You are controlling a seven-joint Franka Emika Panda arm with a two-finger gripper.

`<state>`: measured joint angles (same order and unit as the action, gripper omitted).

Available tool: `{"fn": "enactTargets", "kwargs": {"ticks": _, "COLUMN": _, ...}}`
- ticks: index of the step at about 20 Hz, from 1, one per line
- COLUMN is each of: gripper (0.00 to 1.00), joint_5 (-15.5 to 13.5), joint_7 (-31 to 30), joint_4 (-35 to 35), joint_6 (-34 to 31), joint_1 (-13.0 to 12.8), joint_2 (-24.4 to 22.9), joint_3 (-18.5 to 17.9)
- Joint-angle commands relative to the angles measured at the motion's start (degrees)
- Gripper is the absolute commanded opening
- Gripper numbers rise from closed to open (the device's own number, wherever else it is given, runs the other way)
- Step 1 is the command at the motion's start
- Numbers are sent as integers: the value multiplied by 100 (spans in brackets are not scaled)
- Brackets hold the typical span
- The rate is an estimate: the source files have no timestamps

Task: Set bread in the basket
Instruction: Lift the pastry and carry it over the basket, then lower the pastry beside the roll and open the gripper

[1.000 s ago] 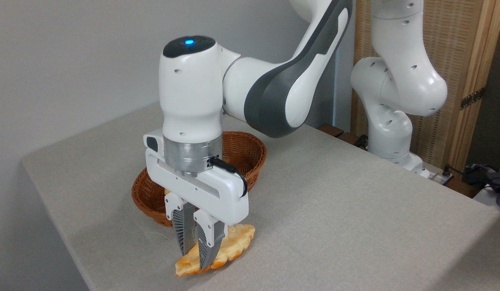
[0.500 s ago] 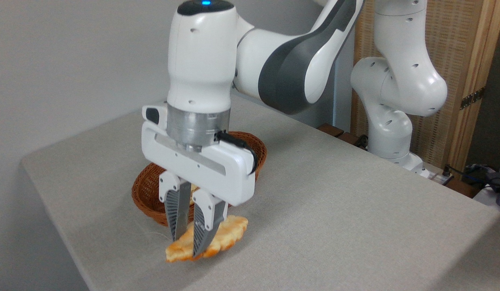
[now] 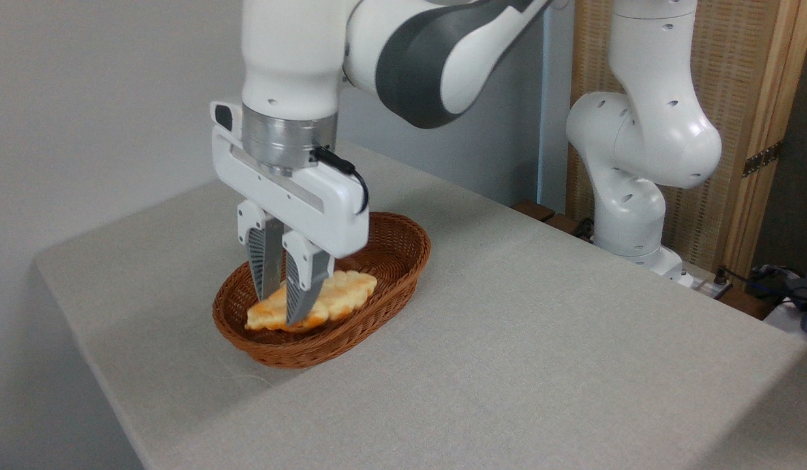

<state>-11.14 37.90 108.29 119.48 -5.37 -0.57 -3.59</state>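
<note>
The bread [image 3: 341, 295] is a long golden loaf with a bumpy top, held over the inside of the basket [image 3: 390, 251], an oval brown wicker one on the grey table. My gripper [image 3: 280, 312] points down and is shut on the bread near its left end. The grey ribbed fingers [image 3: 302, 287] pinch the loaf from both sides. Whether the loaf touches the basket floor I cannot tell.
The table's left edge [image 3: 77, 339] runs close to the basket. The arm's white base [image 3: 631, 215] stands at the back right, in front of a wooden screen [image 3: 755, 117]. Cables and dark items [image 3: 788, 287] lie at the far right.
My gripper has lifted the bread off the table in front of the basket and carried it up and back, so it is now over the inside of the basket.
</note>
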Motion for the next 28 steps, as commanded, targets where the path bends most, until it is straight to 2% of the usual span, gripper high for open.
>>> {"fn": "enactTargets", "kwargs": {"ticks": 1, "gripper": 44, "joint_5": -81, "joint_7": -317, "joint_4": -18, "joint_6": -302, "joint_1": 0, "joint_2": -75, "joint_3": 385}}
{"fn": "enactTargets", "kwargs": {"ticks": 5, "gripper": 45, "joint_5": -72, "joint_7": -432, "joint_4": -10, "joint_6": -662, "joint_1": 0, "joint_2": -75, "joint_3": 798}}
{"fn": "enactTargets", "kwargs": {"ticks": 7, "gripper": 50, "joint_5": -72, "joint_7": -423, "joint_4": -10, "joint_6": -864, "joint_1": 0, "joint_2": -66, "joint_3": 965}}
{"fn": "enactTargets", "kwargs": {"ticks": 8, "gripper": 56, "joint_5": -64, "joint_7": -415, "joint_4": -10, "joint_6": -1005, "joint_1": 0, "joint_2": -66, "joint_3": 1027}}
{"fn": "enactTargets", "kwargs": {"ticks": 10, "gripper": 88, "joint_5": -20, "joint_7": -371, "joint_4": -10, "joint_6": -1173, "joint_1": 0, "joint_2": -75, "joint_3": 1080}}
{"fn": "enactTargets", "kwargs": {"ticks": 11, "gripper": 98, "joint_5": -20, "joint_7": -371, "joint_4": -10, "joint_6": -1173, "joint_1": 0, "joint_2": -66, "joint_3": 1106}}
{"fn": "enactTargets", "kwargs": {"ticks": 12, "gripper": 100, "joint_5": -20, "joint_7": -362, "joint_4": -10, "joint_6": -1173, "joint_1": 0, "joint_2": -66, "joint_3": 1185}}
{"fn": "enactTargets", "kwargs": {"ticks": 19, "gripper": 100, "joint_5": -20, "joint_7": -362, "joint_4": -1, "joint_6": -1173, "joint_1": -8, "joint_2": -40, "joint_3": 1247}}
{"fn": "enactTargets", "kwargs": {"ticks": 28, "gripper": 100, "joint_5": -2, "joint_7": -344, "joint_4": -27, "joint_6": -1094, "joint_1": 71, "joint_2": -49, "joint_3": 1116}}
